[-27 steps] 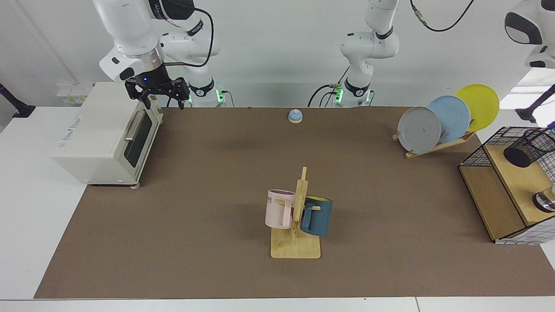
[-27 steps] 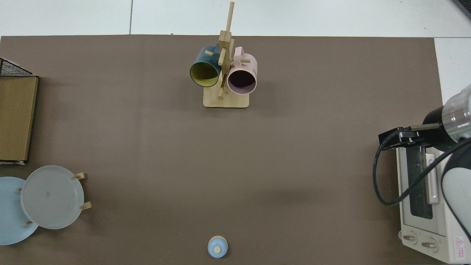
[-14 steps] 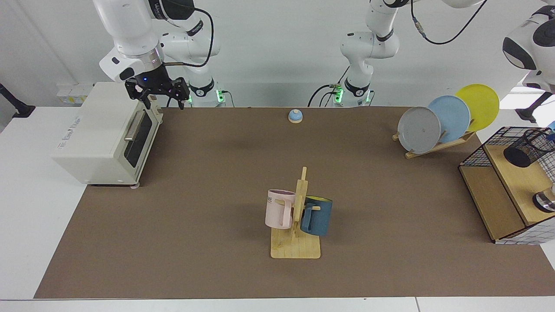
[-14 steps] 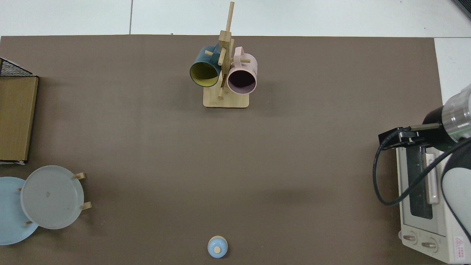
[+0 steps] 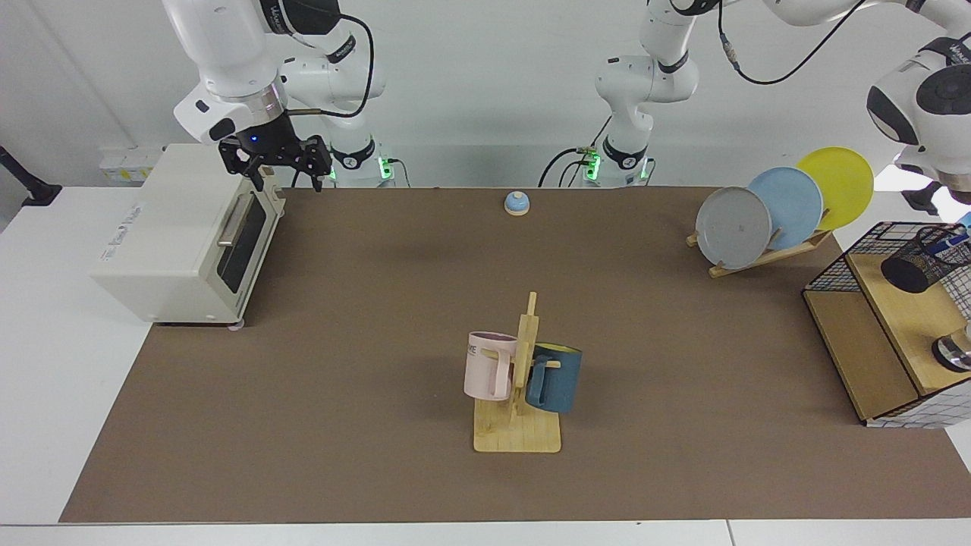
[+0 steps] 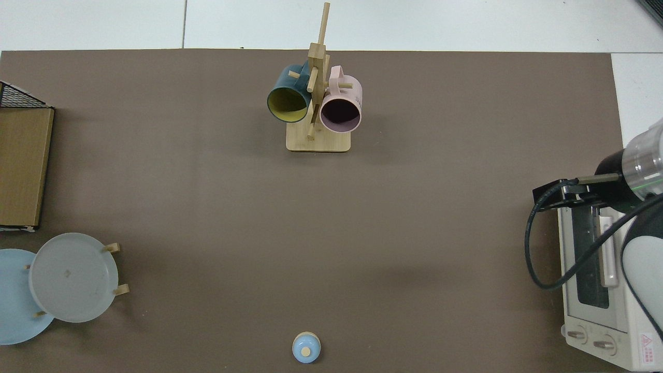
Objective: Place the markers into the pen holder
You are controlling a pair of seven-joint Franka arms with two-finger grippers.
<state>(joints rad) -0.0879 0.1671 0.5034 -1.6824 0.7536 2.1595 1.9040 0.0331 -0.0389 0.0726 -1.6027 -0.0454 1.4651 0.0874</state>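
We are seeing the black mesh pen holder (image 5: 927, 259) lying tilted on the wire basket's wooden board (image 5: 906, 318), with the left gripper holding a blue marker (image 5: 954, 241) near it.

Two glossy white Franka arms with rounded joint housings rise from bases ringed in black and lit green at the upper centre of the frame. The right arm, upper left, ends in a silver wrist band and a black two-finger end effector (image 5: 282, 171) showing a small blue light. Black cables loop along both arms. The left arm's white-and-black wrist housing fills the upper right corner.
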